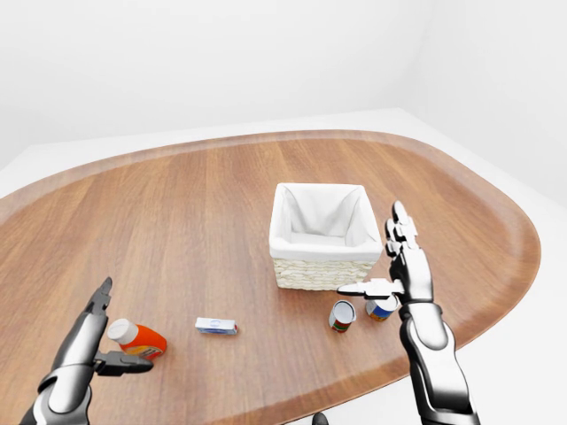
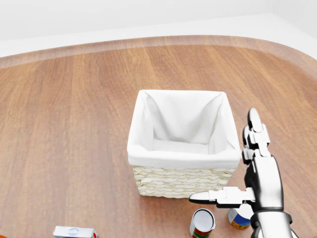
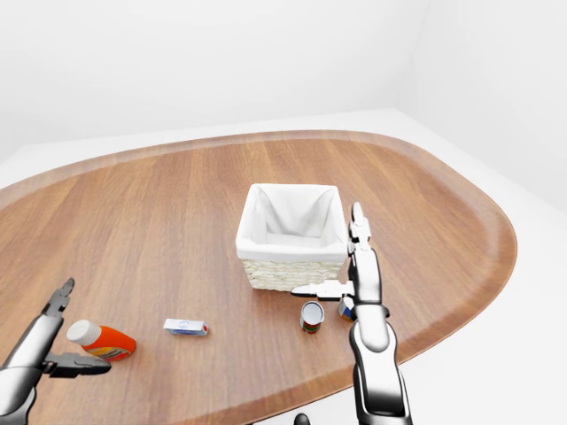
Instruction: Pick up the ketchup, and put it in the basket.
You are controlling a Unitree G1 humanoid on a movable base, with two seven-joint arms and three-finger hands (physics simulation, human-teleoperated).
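— Down at the lower left of the left-eye view, what lies on the bench [image 1: 195,204]?

— The ketchup [image 1: 138,338], an orange bottle with a white cap, lying on its side, cap toward the upper left. The left hand [image 1: 89,347] is just beside it on its left, fingers [image 1: 99,299] spread: one long finger points up past the cap, and the thumb reaches across below the bottle. Nothing is gripped; whether the thumb touches the bottle I cannot tell.

— And the basket [image 2: 182,179]?

— Well apart from the bottle, near the middle of the bench. It is woven, square, lined with white cloth, and nothing shows inside it in the head view.

— What about the right hand [image 2: 257,173]?

— It hangs just right of the basket, fingers open and holding nothing. One finger stands upright beside the basket's right wall, and the thumb juts out level to the left, below the basket's lower right corner.

— Anything else nearby?

— Two cans stand below the basket: a can with a white top [image 2: 202,223], and a blue-and-white can [image 2: 238,217] partly hidden behind the right wrist. A small flat white-and-blue box [image 1: 216,326] lies between the ketchup and the cans.
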